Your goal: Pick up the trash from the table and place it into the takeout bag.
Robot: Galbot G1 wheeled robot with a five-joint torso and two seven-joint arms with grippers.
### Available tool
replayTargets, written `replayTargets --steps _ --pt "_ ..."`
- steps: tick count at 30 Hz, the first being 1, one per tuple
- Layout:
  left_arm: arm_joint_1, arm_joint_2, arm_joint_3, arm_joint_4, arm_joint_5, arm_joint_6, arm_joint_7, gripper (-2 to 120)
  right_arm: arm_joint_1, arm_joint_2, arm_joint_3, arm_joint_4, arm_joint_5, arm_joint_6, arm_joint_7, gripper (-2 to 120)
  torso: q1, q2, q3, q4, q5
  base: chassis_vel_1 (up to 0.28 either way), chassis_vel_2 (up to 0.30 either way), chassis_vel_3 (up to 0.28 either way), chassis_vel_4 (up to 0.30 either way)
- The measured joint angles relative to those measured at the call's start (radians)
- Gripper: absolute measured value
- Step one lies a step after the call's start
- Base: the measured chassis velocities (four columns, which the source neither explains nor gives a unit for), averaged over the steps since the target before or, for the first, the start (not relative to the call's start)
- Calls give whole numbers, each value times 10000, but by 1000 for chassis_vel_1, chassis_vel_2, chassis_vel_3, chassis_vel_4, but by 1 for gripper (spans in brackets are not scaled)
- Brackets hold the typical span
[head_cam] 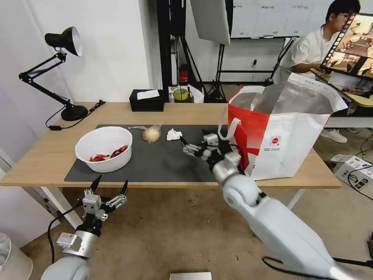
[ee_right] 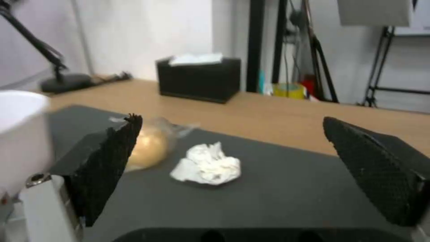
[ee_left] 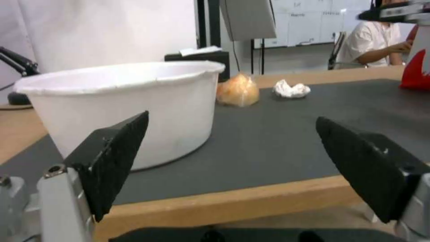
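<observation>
Right gripper (head_cam: pixel 193 146): centre of frame, low over the dark mat (head_cam: pixel 155 163), jaws spread, nothing held.
Crumpled tissue (head_cam: pixel 174 134): just beyond, centre; light, soft; pinch across the wad.
Knotted bag (head_cam: pixel 151 133): left of tissue; slippery film, take at the knot.
White bowl (head_cam: pixel 104 148): centre-left; rigid, grip the rim.
Takeout bag (head_cam: pixel 279 128): right, open on the tabletop (head_cam: pixel 116 112).
Left gripper (head_cam: pixel 110 185): lower left, below tabletop edge, spread, idle.
</observation>
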Motion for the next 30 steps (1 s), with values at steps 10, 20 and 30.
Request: replayTargets --steps 10,20,30 --pt "1 -19 22 22 0 0 0 100 1615 1342 -732 -2426 587 -650 743 100 -1 2 -1 1 -2 0 0 0 0" --pt "10 -148 141 -49 -21 -69 6 100 3478 3198 -1350 -5778 831 -1369 779 100 -2 1 -1 2 -1 0 0 0 0" --pt "39 -136 134 105 -41 -248 21 100 3717 3643 -1407 -6533 864 -2056 902 100 -3 2 -2 0 0 0 0 0 0"
